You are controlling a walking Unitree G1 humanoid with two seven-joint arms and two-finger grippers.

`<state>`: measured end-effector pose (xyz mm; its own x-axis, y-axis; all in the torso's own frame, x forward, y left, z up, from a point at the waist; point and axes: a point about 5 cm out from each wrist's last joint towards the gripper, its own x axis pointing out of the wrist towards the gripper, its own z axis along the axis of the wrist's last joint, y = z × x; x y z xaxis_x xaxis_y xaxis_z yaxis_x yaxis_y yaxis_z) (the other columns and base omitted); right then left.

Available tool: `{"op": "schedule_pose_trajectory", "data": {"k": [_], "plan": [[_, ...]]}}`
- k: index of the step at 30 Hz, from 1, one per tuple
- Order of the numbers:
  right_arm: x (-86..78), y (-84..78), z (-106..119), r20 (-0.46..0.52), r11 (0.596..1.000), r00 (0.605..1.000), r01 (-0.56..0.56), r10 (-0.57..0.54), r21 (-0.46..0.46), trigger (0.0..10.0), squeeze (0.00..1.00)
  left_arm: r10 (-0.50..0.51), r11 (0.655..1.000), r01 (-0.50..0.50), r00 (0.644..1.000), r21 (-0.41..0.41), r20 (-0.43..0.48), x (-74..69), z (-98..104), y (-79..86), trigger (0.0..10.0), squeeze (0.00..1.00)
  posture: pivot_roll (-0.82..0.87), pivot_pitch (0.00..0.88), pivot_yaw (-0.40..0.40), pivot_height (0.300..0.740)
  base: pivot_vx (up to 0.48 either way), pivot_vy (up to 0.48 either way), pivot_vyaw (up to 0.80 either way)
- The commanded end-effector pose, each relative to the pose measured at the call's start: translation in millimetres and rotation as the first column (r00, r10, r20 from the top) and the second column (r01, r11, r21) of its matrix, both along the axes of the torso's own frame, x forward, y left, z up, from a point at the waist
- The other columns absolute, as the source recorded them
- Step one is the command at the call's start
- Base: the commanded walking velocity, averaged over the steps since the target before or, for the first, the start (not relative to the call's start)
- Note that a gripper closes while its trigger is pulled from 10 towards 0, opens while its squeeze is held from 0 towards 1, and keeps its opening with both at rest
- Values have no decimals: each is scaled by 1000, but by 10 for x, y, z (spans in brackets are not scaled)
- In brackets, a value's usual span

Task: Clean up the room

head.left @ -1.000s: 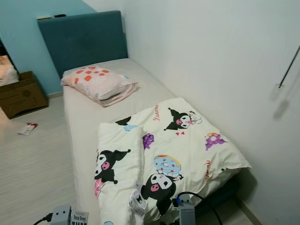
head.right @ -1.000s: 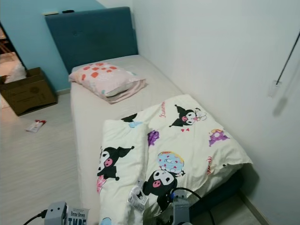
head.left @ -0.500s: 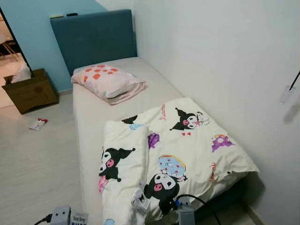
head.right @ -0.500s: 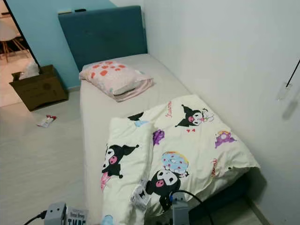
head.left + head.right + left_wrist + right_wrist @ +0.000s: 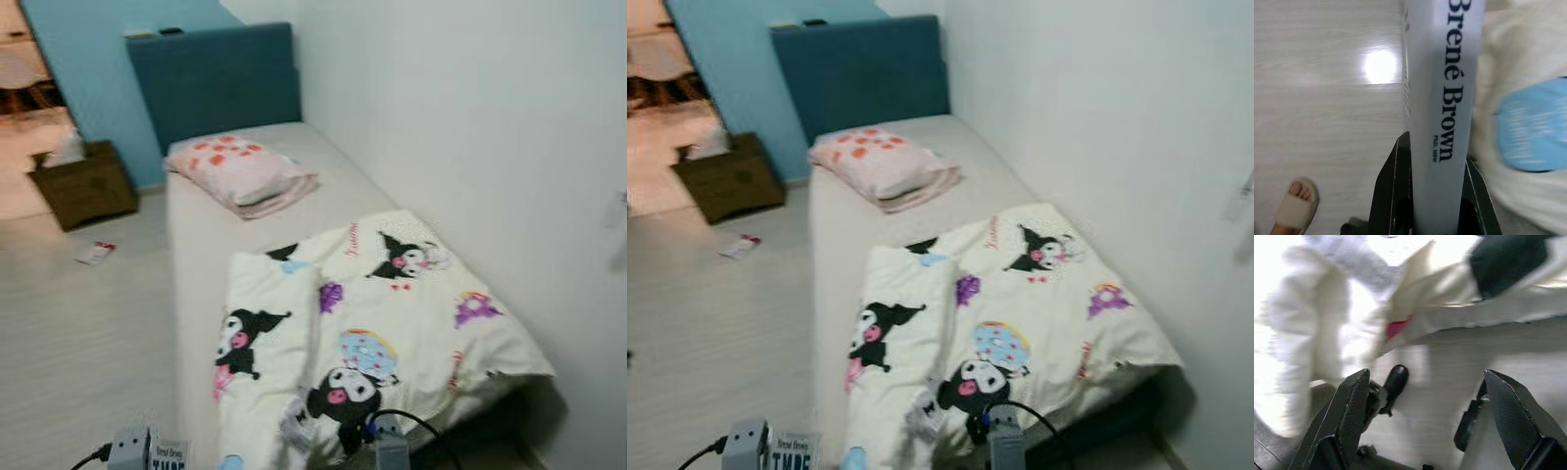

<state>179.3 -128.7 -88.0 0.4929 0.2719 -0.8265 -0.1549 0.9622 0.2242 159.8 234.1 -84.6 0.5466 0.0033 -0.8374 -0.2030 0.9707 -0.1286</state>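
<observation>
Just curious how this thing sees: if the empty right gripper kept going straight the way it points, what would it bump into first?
Most likely the cartoon-print duvet. The right gripper, jaws wide apart, points at its bunched white folds, which look close ahead. The picture is blurred, so depth is uncertain.

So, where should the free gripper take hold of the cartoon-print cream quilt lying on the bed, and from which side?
Best guess: the near corner of the cream quilt with black cartoon figures, where its folded-over flap hangs at the foot of the bed. Come from the foot end; the open right gripper is already beside this edge. The left gripper holds a white book.
</observation>
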Motion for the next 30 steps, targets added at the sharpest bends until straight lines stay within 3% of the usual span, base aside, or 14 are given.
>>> {"op": "schedule_pose_trajectory", "data": {"k": [1,10,30], "plan": [[10,27,5,6,1000,1000,4,-4,-1,10000,0,-15,1000,15,1000,4,-4,-7,0,11,10000,0,115,0,21,740,0,-469,800],[0,32,1,-1,1000,1000,19,-19,15,10000,0,-9,1000,9,1000,-5,-5,-13,-5,-1,10000,0,114,0,21,740,0,-469,0],[1,6,1,-7,1000,1000,17,-16,17,10000,0,18,1000,-18,1000,5,-26,-40,-27,-21,10000,0,111,0,11,740,0,0,0]]}}
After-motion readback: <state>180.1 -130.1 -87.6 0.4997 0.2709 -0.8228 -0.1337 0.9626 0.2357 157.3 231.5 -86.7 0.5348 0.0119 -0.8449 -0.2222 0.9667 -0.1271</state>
